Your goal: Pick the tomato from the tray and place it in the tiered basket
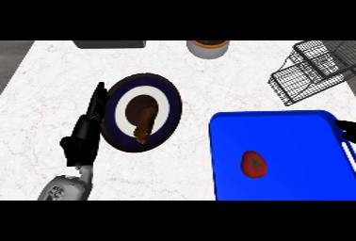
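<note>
Head view: a white marbled counter (42, 94) holds a bright blue rectangular tray (292, 136) at lower right, with a red round tomato (254, 164) lying inside it. A black wire tiered basket (313, 70) stands behind the tray at upper right, and a dark blue-rimmed plate (170, 101) with brown food (142, 117) sits mid-counter. The black left hand (90, 122) rests with straight, relaxed fingers beside the plate; only a sliver of the right hand (345, 126) shows at the tray's right edge, fingers impossible to tell.

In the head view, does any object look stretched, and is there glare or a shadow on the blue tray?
Head view: the plate looks taller than wide, so stretched; the tray is evenly blue, without glare; no clear shadow shows under the tomato.
</note>
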`<state>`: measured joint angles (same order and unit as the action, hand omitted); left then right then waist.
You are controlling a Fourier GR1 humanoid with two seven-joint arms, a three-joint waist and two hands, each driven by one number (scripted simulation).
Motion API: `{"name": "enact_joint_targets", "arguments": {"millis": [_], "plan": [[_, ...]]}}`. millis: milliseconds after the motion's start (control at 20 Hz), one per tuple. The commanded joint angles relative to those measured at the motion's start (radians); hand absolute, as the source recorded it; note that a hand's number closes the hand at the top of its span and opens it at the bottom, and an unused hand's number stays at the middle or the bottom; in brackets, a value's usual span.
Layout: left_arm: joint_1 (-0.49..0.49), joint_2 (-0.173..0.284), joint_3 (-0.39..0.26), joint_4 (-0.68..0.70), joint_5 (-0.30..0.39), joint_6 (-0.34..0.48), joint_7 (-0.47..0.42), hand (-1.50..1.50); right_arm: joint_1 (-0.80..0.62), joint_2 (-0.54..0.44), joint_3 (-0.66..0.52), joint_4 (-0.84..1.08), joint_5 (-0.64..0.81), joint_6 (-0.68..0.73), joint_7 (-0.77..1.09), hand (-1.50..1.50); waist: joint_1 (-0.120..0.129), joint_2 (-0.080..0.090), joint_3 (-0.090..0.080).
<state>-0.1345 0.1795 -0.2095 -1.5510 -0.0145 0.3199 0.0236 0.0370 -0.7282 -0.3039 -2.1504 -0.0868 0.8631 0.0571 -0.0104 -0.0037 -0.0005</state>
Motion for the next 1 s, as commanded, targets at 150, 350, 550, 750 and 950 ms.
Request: {"name": "enact_joint_targets", "arguments": {"millis": [150,350,550,750,950], "plan": [[-0.033,-0.015,0.036,0.012,-0.002,-0.042,0.029,0.0,0.001,0.07,0.088,-0.157,0.033,0.018,0.2,-1.5,0.008,0.003,0.0],[-0.019,-0.059,0.002,0.008,-0.065,-0.001,0.028,0.0,0.008,0.094,0.103,-0.129,0.13,0.074,0.169,-1.5,0.007,0.003,0.001],[-0.023,-0.012,0.065,0.007,-0.013,-0.073,0.02,0.0,0.041,0.102,0.154,-0.203,0.136,0.101,0.273,-1.5,0.007,0.003,0.0],[0.021,-0.047,0.045,0.006,-0.03,-0.072,-0.027,0.0,-0.01,0.104,0.171,-0.131,0.218,0.124,0.257,-1.5,0.01,0.004,0.0],[-0.036,-0.105,0.021,0.054,-0.087,-0.025,-0.006,0.0,-0.016,0.132,0.228,-0.126,0.347,0.112,0.232,-1.5,0.008,0.004,0.001]]}}
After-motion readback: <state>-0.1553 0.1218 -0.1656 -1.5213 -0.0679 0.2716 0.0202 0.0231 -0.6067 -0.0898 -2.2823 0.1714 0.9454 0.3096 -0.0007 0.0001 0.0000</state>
